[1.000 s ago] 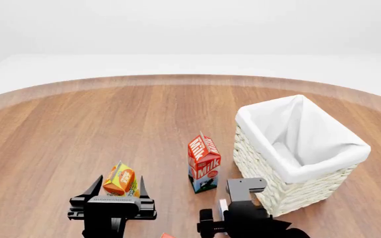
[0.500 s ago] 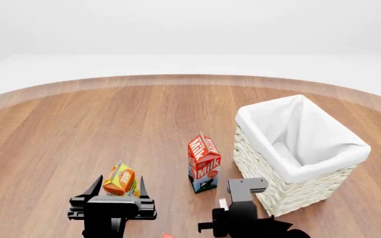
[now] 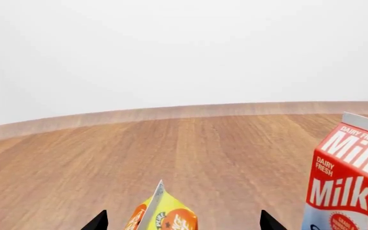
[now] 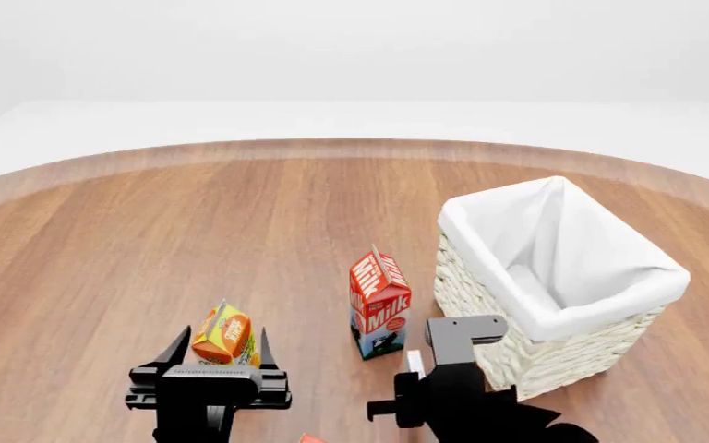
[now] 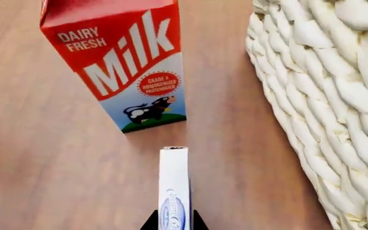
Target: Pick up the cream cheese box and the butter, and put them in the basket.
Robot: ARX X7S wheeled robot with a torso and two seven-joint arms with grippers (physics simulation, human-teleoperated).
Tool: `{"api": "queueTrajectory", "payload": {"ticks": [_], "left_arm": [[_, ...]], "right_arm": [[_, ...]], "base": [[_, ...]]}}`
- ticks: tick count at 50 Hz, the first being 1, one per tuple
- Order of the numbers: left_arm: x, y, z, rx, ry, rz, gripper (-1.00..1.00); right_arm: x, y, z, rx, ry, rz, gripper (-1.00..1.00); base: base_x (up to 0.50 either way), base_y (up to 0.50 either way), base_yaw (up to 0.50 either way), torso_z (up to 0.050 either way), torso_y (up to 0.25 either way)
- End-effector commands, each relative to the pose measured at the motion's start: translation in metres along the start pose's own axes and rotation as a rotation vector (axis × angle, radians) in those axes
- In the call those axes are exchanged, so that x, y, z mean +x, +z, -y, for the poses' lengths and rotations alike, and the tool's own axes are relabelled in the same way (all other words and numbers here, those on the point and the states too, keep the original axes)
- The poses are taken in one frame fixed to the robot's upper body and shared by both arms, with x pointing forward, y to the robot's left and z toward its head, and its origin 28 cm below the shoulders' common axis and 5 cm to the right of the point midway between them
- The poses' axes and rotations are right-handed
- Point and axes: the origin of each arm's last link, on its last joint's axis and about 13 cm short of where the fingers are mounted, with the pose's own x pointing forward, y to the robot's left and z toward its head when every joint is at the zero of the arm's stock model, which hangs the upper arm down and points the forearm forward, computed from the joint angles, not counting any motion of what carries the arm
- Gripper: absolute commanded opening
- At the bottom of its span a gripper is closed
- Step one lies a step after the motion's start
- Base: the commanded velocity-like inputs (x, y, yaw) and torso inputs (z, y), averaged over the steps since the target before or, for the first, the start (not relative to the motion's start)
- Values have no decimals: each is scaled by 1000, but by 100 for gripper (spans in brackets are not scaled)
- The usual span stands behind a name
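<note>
Nudged toward the basket (image 4: pixel 560 277), right tool (image 5: pixel 174 221) pinches the thin white cream cheese box (image 5: pixel 174 189) edge-on.

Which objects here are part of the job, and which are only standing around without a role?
Part of the job:
- cream cheese box, clamped in the right gripper
- basket
- butter: only a small red corner shows at the head view's lower edge, probably it

Only standing around:
- milk carton
- juice carton, between the left gripper's open fingers
</note>
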Motion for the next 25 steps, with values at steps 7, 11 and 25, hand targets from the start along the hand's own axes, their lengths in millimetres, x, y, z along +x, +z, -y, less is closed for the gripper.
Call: {"api": "queueTrajectory", "payload": {"ticks": [7,11,25], "left_arm": [[0,-1,0,1,1,0,100],[0,-1,0,2,0,0,100],[0,-1,0,0,0,-1,100]], "right_arm": [[-35,19,-3,-8,24,118,-100],[-42,24,-3,-10,25,140,-100],[-67,40,-4,-19,32,213,-100]], "base": [[0,0,0,0,0],[0,0,0,0,0],[0,0,0,0,1]]}}
